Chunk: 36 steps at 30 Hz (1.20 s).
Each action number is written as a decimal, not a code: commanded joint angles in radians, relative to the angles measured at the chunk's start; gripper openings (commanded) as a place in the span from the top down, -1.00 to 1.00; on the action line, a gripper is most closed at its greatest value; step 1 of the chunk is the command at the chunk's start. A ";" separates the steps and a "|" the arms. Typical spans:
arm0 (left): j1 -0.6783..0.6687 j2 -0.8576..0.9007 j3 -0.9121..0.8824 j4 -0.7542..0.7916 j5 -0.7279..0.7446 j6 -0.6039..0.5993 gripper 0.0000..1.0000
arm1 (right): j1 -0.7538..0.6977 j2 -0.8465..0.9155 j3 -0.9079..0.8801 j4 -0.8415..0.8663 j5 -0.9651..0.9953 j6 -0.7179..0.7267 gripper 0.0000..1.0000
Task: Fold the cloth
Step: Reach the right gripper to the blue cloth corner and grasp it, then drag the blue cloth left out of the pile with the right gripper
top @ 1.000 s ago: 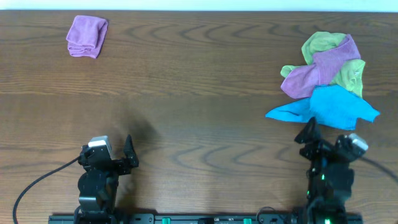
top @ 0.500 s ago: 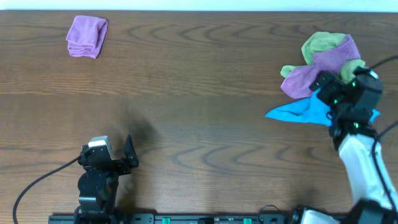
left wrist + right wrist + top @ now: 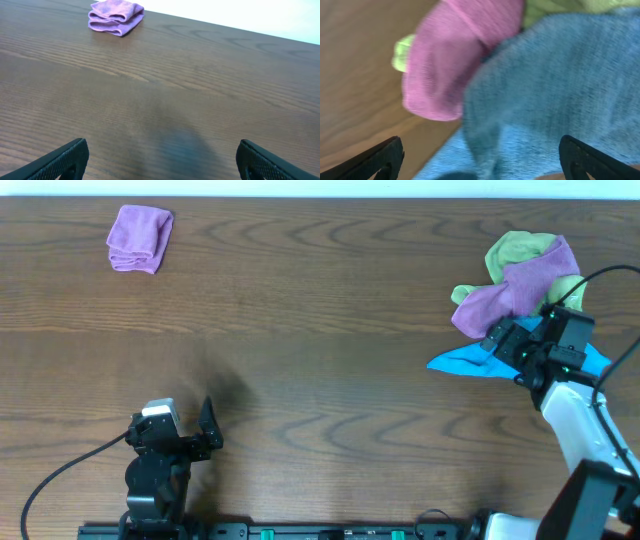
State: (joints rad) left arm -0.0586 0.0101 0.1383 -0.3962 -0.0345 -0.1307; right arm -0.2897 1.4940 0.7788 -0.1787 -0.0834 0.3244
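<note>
A heap of unfolded cloths lies at the right of the table: a blue cloth [image 3: 470, 360] in front, a purple cloth [image 3: 500, 298] and a green cloth [image 3: 512, 248] behind. My right gripper [image 3: 508, 340] is open and hovers low over the blue cloth [image 3: 545, 100], its fingers wide apart; the purple cloth [image 3: 450, 65] shows to its left in the right wrist view. My left gripper [image 3: 208, 428] is open and empty near the front left edge, over bare wood.
A folded purple cloth [image 3: 140, 238] lies at the far left corner; it also shows in the left wrist view [image 3: 116, 16]. The wooden table [image 3: 320, 330] spans the view. A black cable runs from the left arm's wrist.
My right arm has reached from its rest at the front edge out over the cloth heap and now lowers over the blue cloth. The left arm has not moved.
</note>
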 commanded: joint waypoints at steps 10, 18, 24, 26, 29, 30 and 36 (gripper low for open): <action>0.006 -0.006 -0.020 -0.005 -0.018 0.000 -0.91 | -0.003 0.118 0.008 0.008 0.056 -0.019 -0.70; 0.006 -0.006 -0.020 -0.006 -0.018 0.000 -0.91 | -0.003 0.118 0.008 0.028 0.049 -0.019 0.97; 0.006 -0.006 -0.020 -0.005 -0.018 0.000 -0.91 | -0.003 0.100 0.022 0.031 -0.132 -0.018 0.97; 0.006 -0.006 -0.020 -0.006 -0.018 0.000 -0.91 | 0.009 0.051 0.054 0.024 -0.255 -0.019 0.97; 0.006 -0.006 -0.020 -0.005 -0.018 0.000 -0.91 | 0.050 -0.045 0.121 -0.032 -0.304 -0.048 0.97; 0.006 -0.006 -0.020 -0.006 -0.018 0.000 -0.91 | 0.082 -0.087 0.159 -0.066 -0.309 -0.070 0.97; 0.006 -0.006 -0.020 -0.006 -0.018 0.000 -0.91 | 0.348 -0.151 0.355 -0.109 -0.333 -0.052 0.97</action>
State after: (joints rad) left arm -0.0586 0.0101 0.1383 -0.3962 -0.0345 -0.1307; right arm -0.0299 1.3365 1.0821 -0.2806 -0.3679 0.2768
